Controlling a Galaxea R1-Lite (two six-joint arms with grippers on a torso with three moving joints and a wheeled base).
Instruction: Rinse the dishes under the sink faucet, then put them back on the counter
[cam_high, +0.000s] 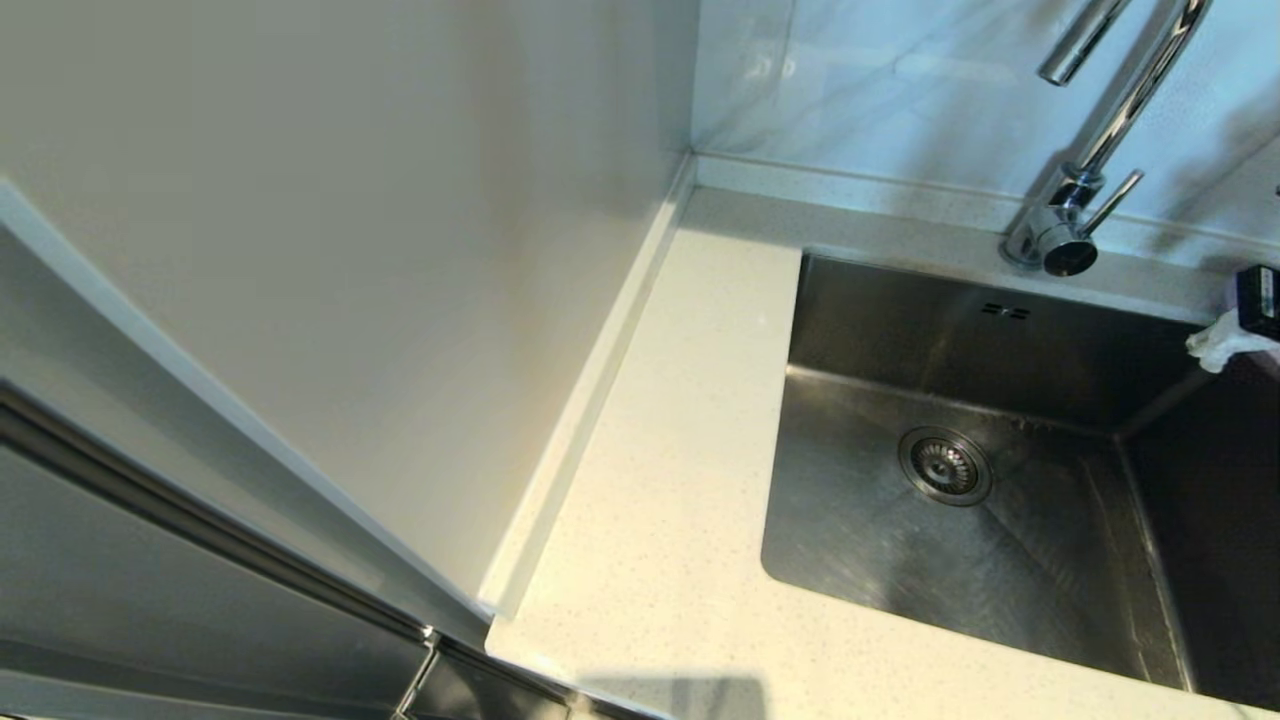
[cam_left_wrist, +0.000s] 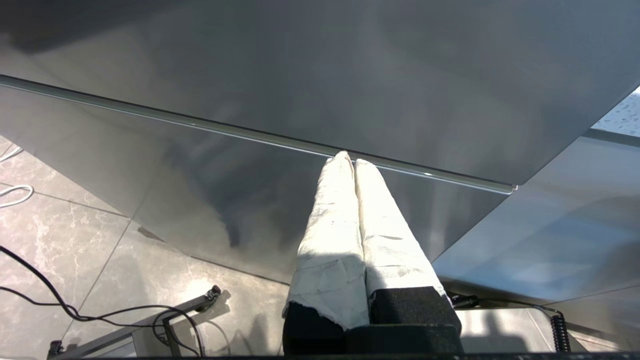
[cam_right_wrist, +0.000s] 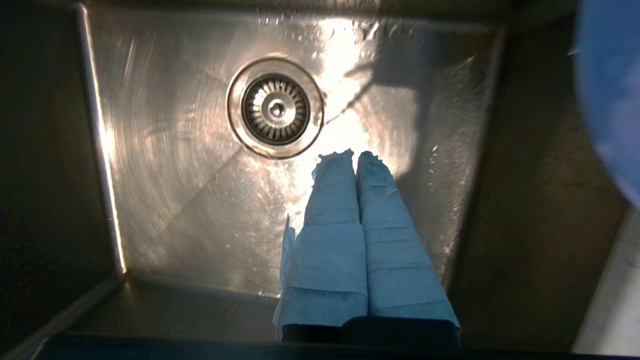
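1. Now the sink (cam_high: 1000, 560) is the landmark: a deep steel basin sunk into the cream speckled worktop (cam_high: 660, 520), with a round drain strainer (cam_high: 945, 466) in its floor and two small overflow slots (cam_high: 1005, 311) in its back wall.
2. Behind the sink's back rim stands the chrome faucet (cam_high: 1065, 230); its thin side lever (cam_high: 1112, 201) sticks out from the base and its neck rises out of view.
3. No plate or bowl can be made out with certainty in any view; only a blurred blue-lilac shape (cam_right_wrist: 607, 95) shows at the edge of the right wrist view, beside the sink's side wall, too unclear to name.
4. The right gripper (cam_right_wrist: 355, 160) hangs over the sink's floor, pointing down, its tips well above the drain strainer's level. Its two cloth-wrapped fingers (cam_right_wrist: 330, 210) are pressed together and hold nothing.
5. In the head view only a bit of that gripper, black with white wrapping, shows at the sink's right rim.
6. The left gripper (cam_left_wrist: 350, 162) sits well away from the sink, in front of a grey cabinet front (cam_left_wrist: 320, 100) above a marbled tile floor (cam_left_wrist: 75, 240) with cables. Its wrapped fingers (cam_left_wrist: 335, 215) are likewise closed together and empty.
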